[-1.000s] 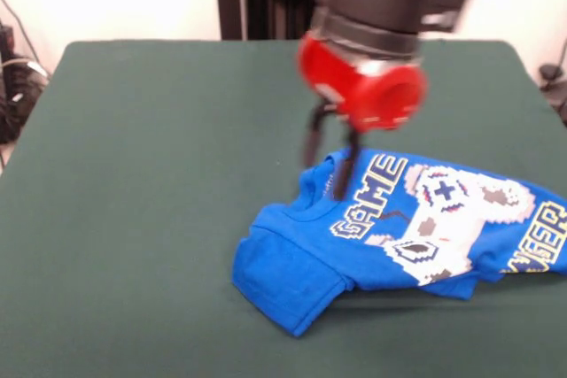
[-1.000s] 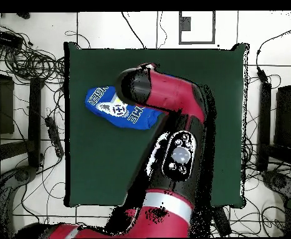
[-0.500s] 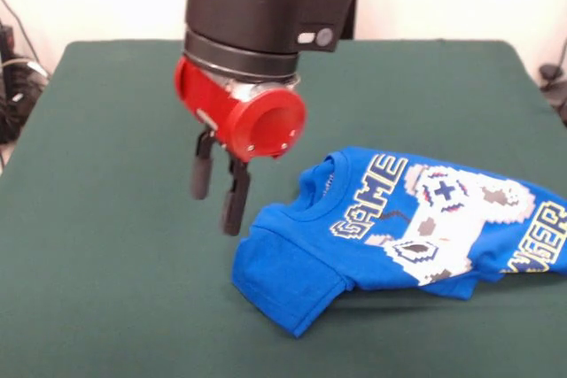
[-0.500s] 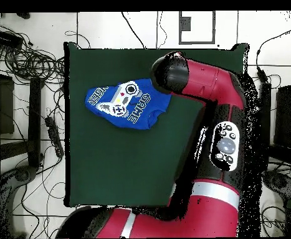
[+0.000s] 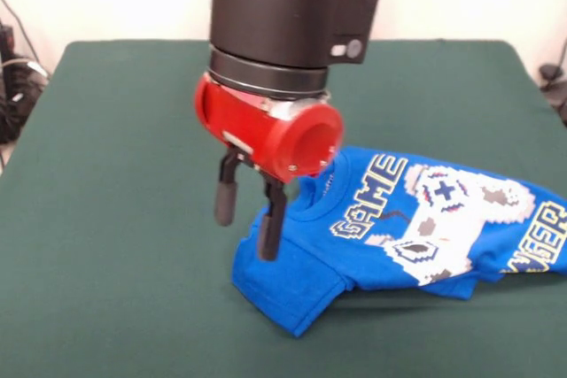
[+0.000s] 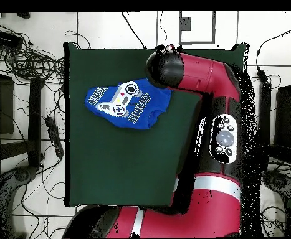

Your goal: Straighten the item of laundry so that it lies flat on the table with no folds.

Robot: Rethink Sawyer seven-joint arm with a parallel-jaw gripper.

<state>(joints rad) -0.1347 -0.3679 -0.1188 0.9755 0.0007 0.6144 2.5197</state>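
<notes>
Front view, read left to right. You have bare green counter (image 5: 115, 219) on the left. Next comes the gripper (image 5: 247, 210), hanging below the red and black arm (image 5: 283, 59). Its 2 black fingers (image 5: 225, 203) are spread apart and pinch nothing. One fingertip shows over bare counter; the other shows in front of the collar-side edge of the blue T-shirt (image 5: 399, 227). You cannot tell whether it touches the cloth. The shirt lies on the counter's right half, print up, "GAME" readable. Its near sleeve lies flat and its lower edge is folded under.

Overhead view: T-shirt (image 6: 126, 103) toward the counter's (image 6: 123, 168) upper left, arm (image 6: 197, 74) at its right edge.
</notes>
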